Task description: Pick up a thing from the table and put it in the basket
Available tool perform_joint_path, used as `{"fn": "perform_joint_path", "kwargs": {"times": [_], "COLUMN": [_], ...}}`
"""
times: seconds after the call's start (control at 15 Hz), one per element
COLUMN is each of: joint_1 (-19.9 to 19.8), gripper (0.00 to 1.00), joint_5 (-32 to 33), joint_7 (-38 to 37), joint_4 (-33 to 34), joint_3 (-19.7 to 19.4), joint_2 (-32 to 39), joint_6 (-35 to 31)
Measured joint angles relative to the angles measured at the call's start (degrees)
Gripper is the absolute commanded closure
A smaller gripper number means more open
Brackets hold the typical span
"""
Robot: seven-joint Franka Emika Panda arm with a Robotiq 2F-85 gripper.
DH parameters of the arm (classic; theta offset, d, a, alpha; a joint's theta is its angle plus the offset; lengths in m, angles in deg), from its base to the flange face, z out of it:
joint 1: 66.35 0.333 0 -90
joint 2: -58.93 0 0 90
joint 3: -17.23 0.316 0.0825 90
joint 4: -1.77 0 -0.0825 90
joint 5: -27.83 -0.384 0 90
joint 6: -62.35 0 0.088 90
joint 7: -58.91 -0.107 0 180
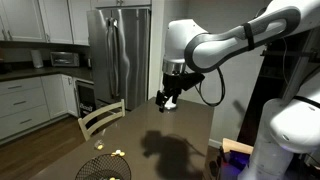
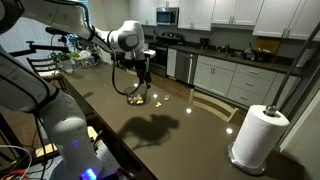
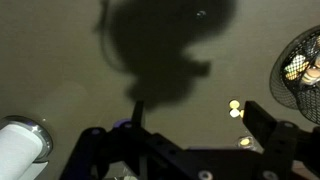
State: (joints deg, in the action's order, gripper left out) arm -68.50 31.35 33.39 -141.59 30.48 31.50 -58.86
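My gripper [image 3: 193, 105] is open and empty, held above the dark brown table [image 3: 60, 60]. It also shows in both exterior views [image 1: 168, 98] [image 2: 139, 85]. The round black wire-mesh basket [image 3: 303, 85] lies at the right edge of the wrist view with pale yellow pieces inside. It also shows in both exterior views [image 1: 92, 166] [image 2: 129, 98]. Small yellow pieces [image 3: 234, 106] lie loose on the table beside my right finger, between the gripper and the basket. One more yellow piece [image 3: 245, 142] sits close under that finger.
A paper towel roll [image 2: 257, 135] stands on the table and shows at the lower left of the wrist view [image 3: 18, 152]. A pale wooden slat-back chair [image 1: 101, 119] stands at the table's edge near the basket. Kitchen cabinets and a fridge [image 1: 118, 55] stand behind.
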Motion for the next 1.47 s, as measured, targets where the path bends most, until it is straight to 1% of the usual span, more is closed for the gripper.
{"fn": "perform_joint_path", "kwargs": {"times": [0.87, 1.2, 1.47], "joint_1": [0.2, 0.3, 1.1], "gripper": [0.00, 0.00, 0.00], "joint_5": [0.5, 2.5, 2.9], "joint_7": [0.2, 3.8, 10.7], "joint_4": [0.6, 5.7, 11.7], "joint_3": [-0.2, -0.7, -2.5], "joint_2": [0.9, 6.2, 12.8], "joint_6": [0.0, 0.0, 0.0]}}
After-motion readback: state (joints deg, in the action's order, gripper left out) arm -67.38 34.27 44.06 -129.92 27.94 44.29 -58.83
